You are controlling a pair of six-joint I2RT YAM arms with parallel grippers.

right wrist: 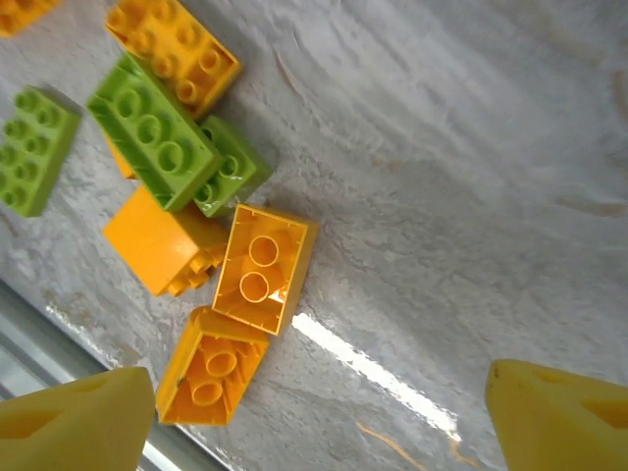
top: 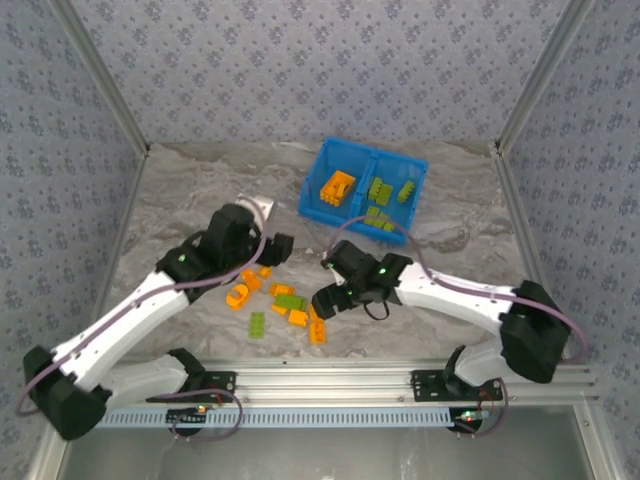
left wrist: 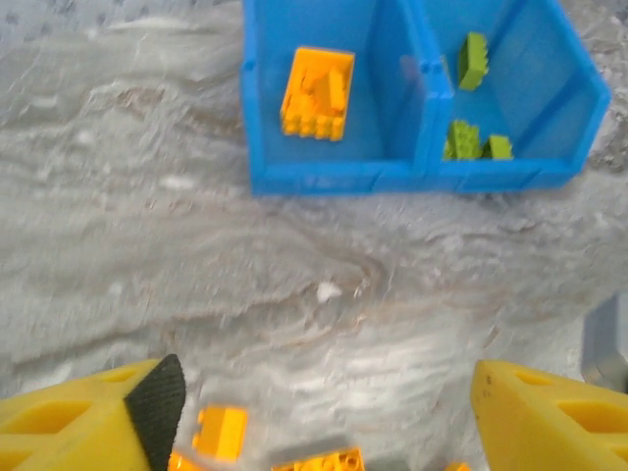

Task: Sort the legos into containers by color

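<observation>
the grey marbled table (top: pixel 180 200) sits inside patterned walls (top: pixel 320 70). at its far side the blue bin (top: pixel 313 185) holds orange legos (top: pixel 338 188) in its left compartment and green legos (top: pixel 380 205) in its right. my left gripper (left wrist: pixel 324 412) and right gripper (right wrist: pixel 324 422) both gape wide, gripping nothing. the loose pile (top: pixel 285 300) of orange and green bricks lies on the table between them, just ahead of the right one.

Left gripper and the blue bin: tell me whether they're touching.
Apart. The left wrist view shows a wide stretch of bare table between the blue bin and the open left gripper.
</observation>
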